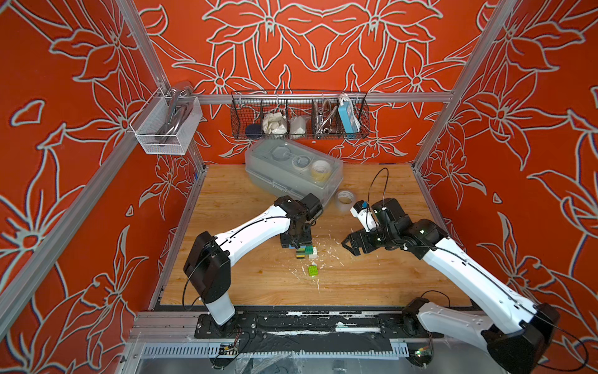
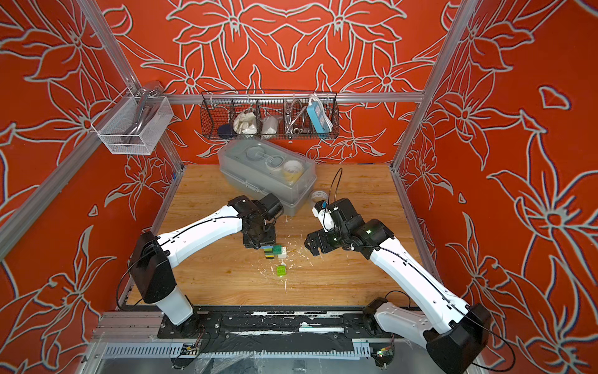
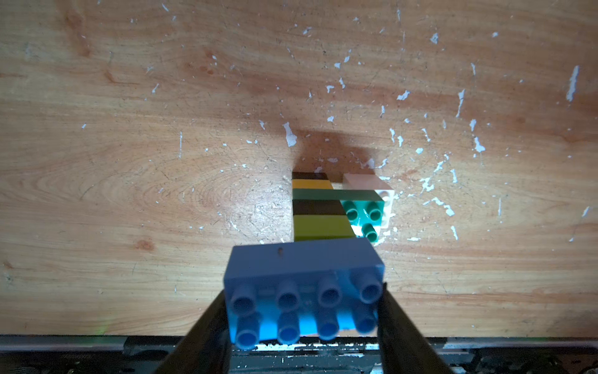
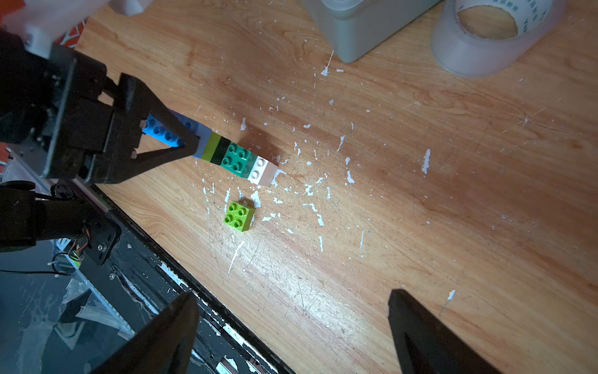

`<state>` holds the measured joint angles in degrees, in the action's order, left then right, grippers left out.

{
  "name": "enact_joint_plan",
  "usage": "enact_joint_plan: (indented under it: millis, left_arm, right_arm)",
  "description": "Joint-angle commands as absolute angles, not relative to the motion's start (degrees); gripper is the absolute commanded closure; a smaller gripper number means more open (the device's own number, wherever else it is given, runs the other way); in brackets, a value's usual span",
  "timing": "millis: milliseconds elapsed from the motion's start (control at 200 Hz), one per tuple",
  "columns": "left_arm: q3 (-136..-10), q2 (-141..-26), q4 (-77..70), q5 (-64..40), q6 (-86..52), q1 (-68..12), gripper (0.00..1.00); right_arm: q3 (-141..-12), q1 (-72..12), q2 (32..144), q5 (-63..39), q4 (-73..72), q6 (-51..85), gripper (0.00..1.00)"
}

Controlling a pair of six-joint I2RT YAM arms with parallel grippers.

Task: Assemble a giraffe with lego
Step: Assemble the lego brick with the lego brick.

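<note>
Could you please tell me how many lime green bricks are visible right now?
2. The loose lime brick lies on the table, apart from the giraffe; the neck lime brick sits directly beneath the blue brick. Others may be hidden.

tape roll [image 4: 479, 61]: cut by frame edge | box [image 4: 356, 29]: only corner shows | giraffe [image 1: 307, 252]: head hidden under left arm [image 1: 255, 226]

**Small multicolour plastic-brick giraffe [image 3: 323, 210] gripped by its head**

It stands upright: black-yellow and white legs, dark green body, black-lime neck. Its long blue head brick [image 3: 301, 268] is clamped between the jaws of the left gripper [image 3: 304, 301]. A lime green studded cube [image 4: 239, 215] lies studs-up outside them, nearby.
</note>
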<state>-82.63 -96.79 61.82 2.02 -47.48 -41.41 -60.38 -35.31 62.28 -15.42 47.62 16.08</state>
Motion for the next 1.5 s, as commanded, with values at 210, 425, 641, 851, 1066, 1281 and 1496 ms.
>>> enact_joint_plan:
  millis: [210,425,641,851,1066,1281,1496]
  left_arm:
    - [-78.2,-95.4,60.8,0.0,-44.5,-39.2,0.47]
    - [-77.0,-95.3,60.4,-1.9,-43.1,-39.1,0.47]
    - [-78.3,-95.9,63.7,-0.9,-41.1,-39.1,0.47]
    - [-78.6,-96.3,64.6,-0.4,-41.4,-39.1,0.47]
    - [-78.9,-97.5,64.7,-0.4,-42.2,-39.0,0.47]
    - [-80.5,-98.5,66.5,1.2,-41.7,-38.9,0.47]
    - [-79.6,-98.6,65.5,0.6,-42.0,-39.0,0.47]
  right_arm:
    - [-62.1,-35.6,61.6,-14.1,48.6,15.6,0.04]
    - [-62.5,-35.6,61.3,-13.7,48.6,15.7,0.04]
    - [-61.9,-35.7,61.3,-13.7,48.1,15.7,0.04]
    - [-61.7,-35.6,61.5,-13.6,47.6,15.6,0.04]
    - [-61.6,-35.6,61.5,-13.6,47.5,15.4,0.04]
    - [-60.5,-35.7,60.8,-14.4,46.5,15.6,0.04]
    - [-60.4,-35.6,61.4,-15.4,45.8,15.5,0.04]
